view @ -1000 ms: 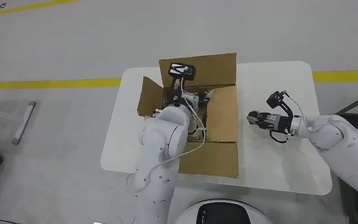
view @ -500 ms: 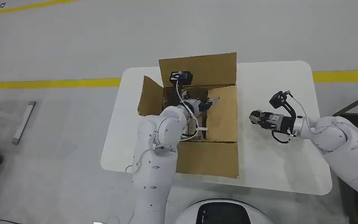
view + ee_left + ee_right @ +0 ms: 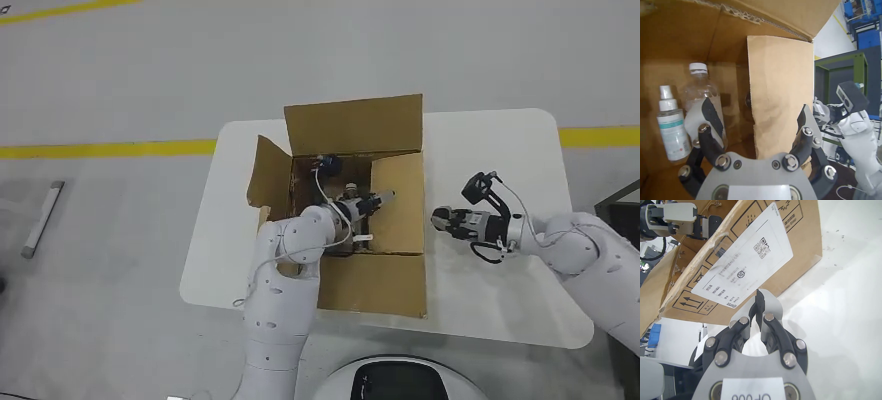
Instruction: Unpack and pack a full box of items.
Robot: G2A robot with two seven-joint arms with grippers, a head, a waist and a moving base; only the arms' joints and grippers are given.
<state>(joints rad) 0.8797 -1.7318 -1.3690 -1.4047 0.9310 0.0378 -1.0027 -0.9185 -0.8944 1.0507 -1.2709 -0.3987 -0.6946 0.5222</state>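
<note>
Around me: white table [image 3: 500,140], centre of my top view | yellow floor line [image 3: 100,150] crossing mid-left | grey bar [image 3: 42,218] lying on the floor, far left | green-framed dark rack [image 3: 846,72], right side of my left wrist view | blue crates [image 3: 868,37], upper right corner there

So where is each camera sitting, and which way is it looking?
Top view: above the arms, looking down at the table and cardboard box; both arms show.
Left wrist view: on the left wrist, looking into the box past the open left gripper at a clear bottle and spray bottle; the right arm shows beyond.
Right wrist view: on the right wrist, low over the table, facing the box's labelled side past the shut right gripper.
Shared: both wrist views see the box and the other arm.
</note>
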